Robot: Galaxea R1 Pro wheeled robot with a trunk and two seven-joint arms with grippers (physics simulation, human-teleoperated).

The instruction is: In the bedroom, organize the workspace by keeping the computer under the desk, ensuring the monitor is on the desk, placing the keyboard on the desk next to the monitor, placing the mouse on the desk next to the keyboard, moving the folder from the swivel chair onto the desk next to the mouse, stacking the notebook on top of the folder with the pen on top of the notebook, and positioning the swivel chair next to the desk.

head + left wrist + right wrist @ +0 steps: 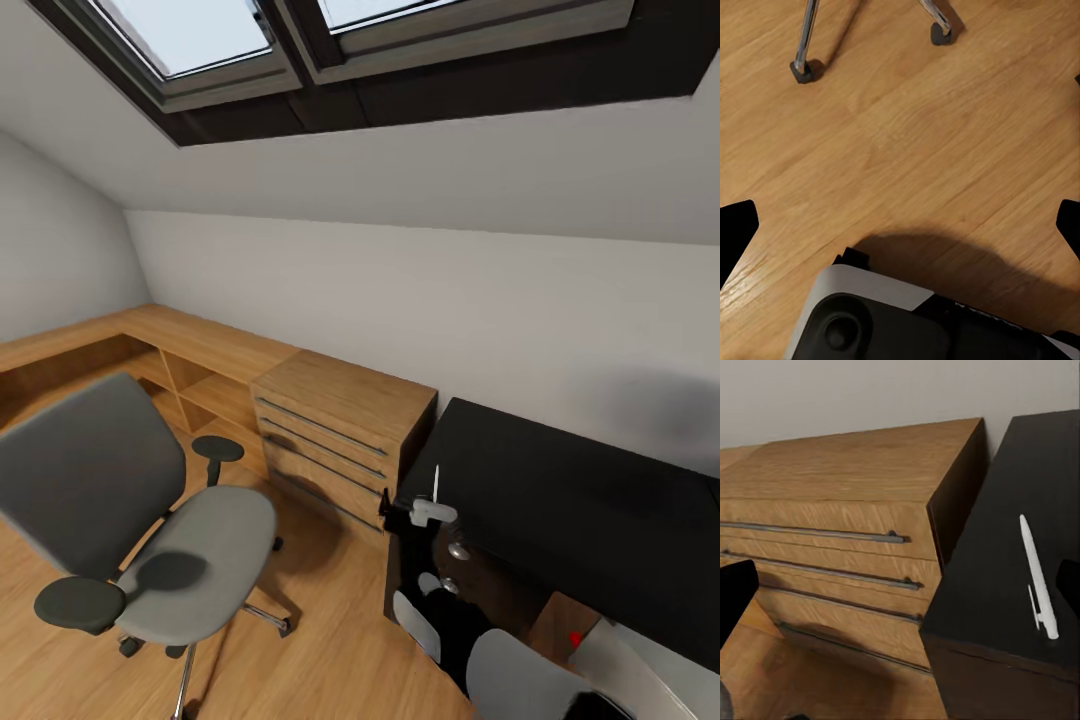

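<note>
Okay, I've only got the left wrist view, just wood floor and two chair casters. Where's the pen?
Observer: The pen lies flat on the desk, near the corner beside the wooden drawer cabinet.
Operator: Is the right gripper on it?
Observer: No, the right gripper is open and short of the pen, holding nothing.
Operator: And the chair those casters belong to?
Observer: The swivel chair stands on the floor to the robot's left, apart from the desk, with the cabinet between them.
</note>
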